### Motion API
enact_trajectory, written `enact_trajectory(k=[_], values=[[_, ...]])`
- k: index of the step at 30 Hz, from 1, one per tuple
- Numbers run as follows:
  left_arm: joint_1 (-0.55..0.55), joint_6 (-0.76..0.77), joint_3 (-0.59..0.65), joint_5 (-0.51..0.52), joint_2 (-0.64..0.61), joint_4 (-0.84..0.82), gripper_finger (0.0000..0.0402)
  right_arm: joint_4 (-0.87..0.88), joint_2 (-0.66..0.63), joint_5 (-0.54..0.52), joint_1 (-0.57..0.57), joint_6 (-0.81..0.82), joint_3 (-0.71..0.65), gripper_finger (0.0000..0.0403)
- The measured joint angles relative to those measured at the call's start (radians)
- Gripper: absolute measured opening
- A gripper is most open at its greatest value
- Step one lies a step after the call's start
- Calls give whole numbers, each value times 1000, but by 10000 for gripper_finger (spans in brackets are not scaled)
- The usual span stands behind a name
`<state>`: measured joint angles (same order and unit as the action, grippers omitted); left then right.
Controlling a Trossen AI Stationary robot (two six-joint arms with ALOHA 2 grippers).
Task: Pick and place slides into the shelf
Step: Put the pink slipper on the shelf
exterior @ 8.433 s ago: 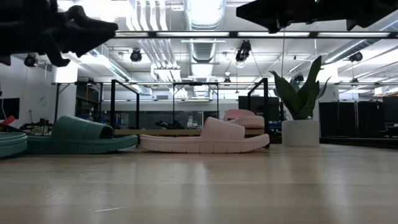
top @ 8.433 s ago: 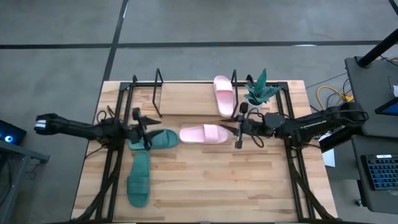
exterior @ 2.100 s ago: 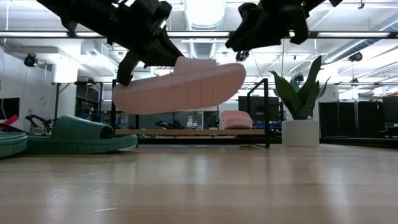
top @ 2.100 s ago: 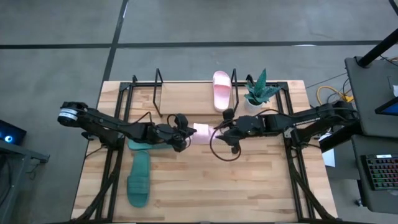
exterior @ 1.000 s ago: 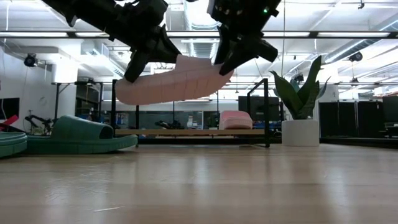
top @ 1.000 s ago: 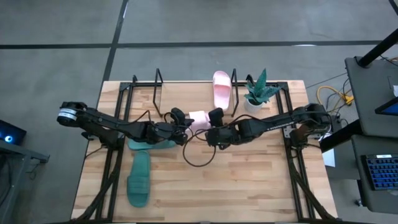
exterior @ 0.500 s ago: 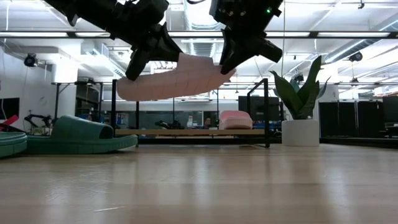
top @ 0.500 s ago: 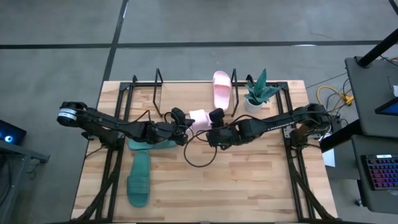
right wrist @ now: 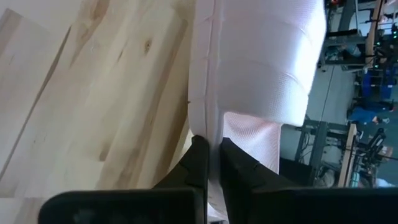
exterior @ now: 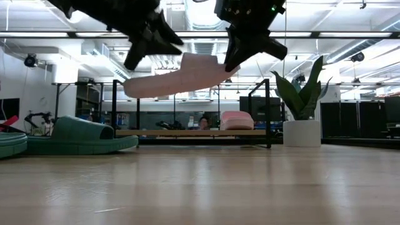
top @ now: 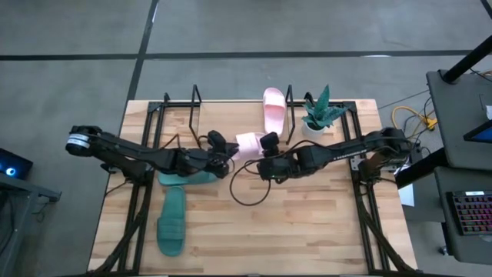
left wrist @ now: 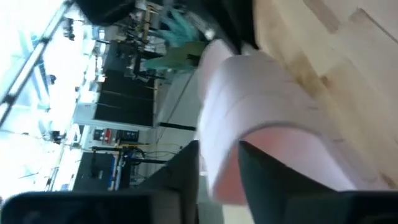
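Observation:
A pale pink slide [exterior: 178,78] hangs in the air over the middle of the table, between my two grippers. My right gripper [right wrist: 211,144] is shut on its strap end. My left gripper [left wrist: 217,158] is open at the strap's heel-side edge, one finger on either side of it. The second pink slide [top: 274,111] lies sole down on the shelf [top: 196,104] at the back. Two dark green slides [top: 188,177] [top: 171,223] lie on the table at the left. My left gripper: I cannot tell whether its fingers still touch the strap. My right gripper pinches the slide's side rim [right wrist: 210,124], beside the strap [right wrist: 267,62], between its two fingers. They come slanting down from the table's right side. The slide is clear of the table, its heel end lower.
A potted plant [top: 319,111] stands at the shelf's right end. Black frame rods [top: 142,192] [top: 369,208] run along both table sides. A loose cable [top: 250,192] hangs below my right arm. Bare wood [top: 269,231] lies toward the near edge.
My left gripper has opened off the strap's heel-side edge and drawn a little up. The slide stays lifted, hanging from my right gripper, with its heel end now tilted lower than its strap end.

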<state>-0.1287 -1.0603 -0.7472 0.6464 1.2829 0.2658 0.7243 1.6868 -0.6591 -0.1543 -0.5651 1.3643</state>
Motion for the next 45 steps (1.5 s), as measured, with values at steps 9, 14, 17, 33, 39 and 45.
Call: enact_trajectory(k=[9,14,17,33,39,45], values=[[-5,8,1,-70,-225,-164,170,1,-104,43,0,7,-47,13],[-5,10,26,-238,-357,-169,171,-86,-199,216,-1,-44,-104,13],[-5,11,40,-329,-412,-171,171,-156,-258,316,-3,-116,-147,12],[-5,-2,52,-518,-449,-148,171,-645,-613,717,19,-298,-489,12],[-4,-51,52,-659,-385,-27,171,-788,-647,837,66,-277,-572,12],[-4,-80,52,-709,-315,106,171,-788,-622,879,94,-275,-577,13]])
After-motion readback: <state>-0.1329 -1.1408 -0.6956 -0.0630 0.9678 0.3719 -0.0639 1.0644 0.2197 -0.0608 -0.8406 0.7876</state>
